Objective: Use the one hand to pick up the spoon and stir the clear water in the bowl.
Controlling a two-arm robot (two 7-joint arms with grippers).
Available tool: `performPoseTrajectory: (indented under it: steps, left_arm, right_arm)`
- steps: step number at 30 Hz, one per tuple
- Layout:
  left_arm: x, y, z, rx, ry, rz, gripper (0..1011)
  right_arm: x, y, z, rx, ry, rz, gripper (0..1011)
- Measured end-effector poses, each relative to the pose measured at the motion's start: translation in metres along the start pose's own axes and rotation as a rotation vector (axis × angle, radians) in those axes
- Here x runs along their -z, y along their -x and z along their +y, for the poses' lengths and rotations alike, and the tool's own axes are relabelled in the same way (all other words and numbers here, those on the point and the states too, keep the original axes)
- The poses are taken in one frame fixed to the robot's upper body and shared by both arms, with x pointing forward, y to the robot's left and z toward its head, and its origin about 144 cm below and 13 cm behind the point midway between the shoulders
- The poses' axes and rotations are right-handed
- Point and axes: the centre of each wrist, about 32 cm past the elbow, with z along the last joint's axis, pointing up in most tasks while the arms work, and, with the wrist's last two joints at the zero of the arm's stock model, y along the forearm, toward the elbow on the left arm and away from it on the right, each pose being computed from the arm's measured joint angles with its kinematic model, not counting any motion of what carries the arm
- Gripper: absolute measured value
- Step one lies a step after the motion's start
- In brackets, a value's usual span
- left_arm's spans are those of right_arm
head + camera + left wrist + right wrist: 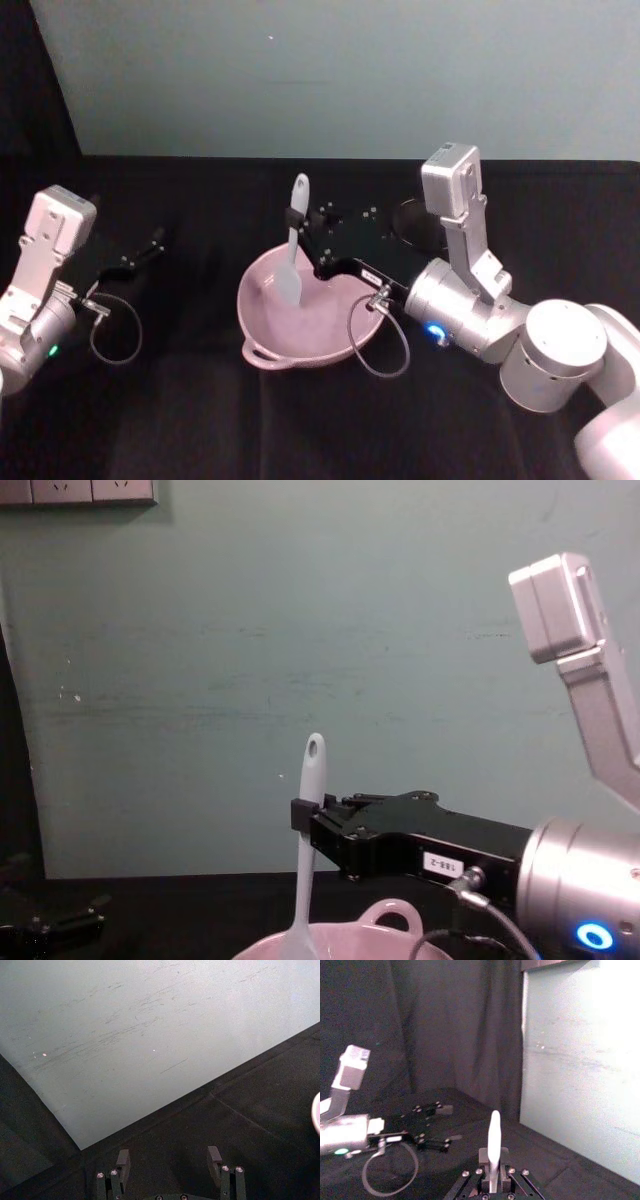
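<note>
Glossy bowl [300, 358], smooth plastic spoon [293, 255], matt cloth [200, 420]

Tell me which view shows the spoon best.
Head view: the whole spoon shows, upright, head in the bowl, clamped by the right gripper. Chest view crops the head. Right wrist view gives just the handle end above the gripper. Left gripper sits parked, open.

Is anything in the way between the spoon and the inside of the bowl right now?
Nothing visible is. The right gripper holds the spoon upright by its handle, and the spoon's head is down inside the pink bowl. The left gripper sits open, apart from them, off to the left.
</note>
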Motion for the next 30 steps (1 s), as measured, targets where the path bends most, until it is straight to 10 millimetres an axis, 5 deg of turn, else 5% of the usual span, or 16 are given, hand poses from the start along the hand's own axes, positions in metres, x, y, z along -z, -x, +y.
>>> performPoseTrajectory:
  steps: [14, 30]
  left_arm:
    - [0.000, 0.000, 0.000, 0.000, 0.000, 0.000, 1011]
    - [0.000, 0.000, 0.000, 0.000, 0.000, 0.000, 1011]
  right_arm:
    - [0.014, -0.011, 0.008, 0.106, -0.012, -0.100, 123]
    - [0.003, -0.011, -0.028, 0.022, 0.010, -0.067, 123]
